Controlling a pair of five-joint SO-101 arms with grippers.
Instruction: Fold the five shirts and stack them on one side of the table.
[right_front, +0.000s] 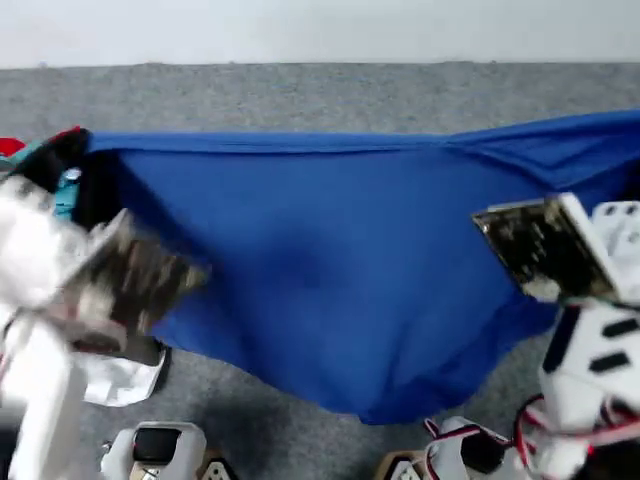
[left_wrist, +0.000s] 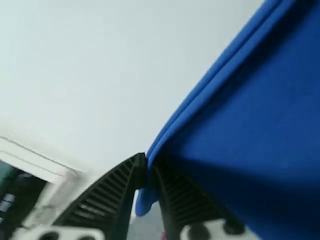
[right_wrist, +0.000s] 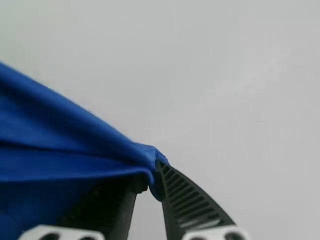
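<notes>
Blue shirt (right_front: 340, 270): held up, stretched over the desk, top edge running from 9 to 3 o'clock, lower edge sagging toward 6. Grey felt-like desk (right_front: 300, 95) shows at 12 o'clock, with a white wall (right_front: 320, 30) beyond it. Left end effector (left_wrist: 146, 172) pinches the shirt corner at 9 o'clock. Right end effector (right_wrist: 152, 175) pinches the opposite corner at 3. Small red patch (right_front: 10, 147) at the 9 o'clock edge, too blurred to identify.

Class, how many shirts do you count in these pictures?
1 for sure: the blue shirt, stretched between the left gripper and the right gripper. Red and teal cloth beside it may be more shirts.
</notes>
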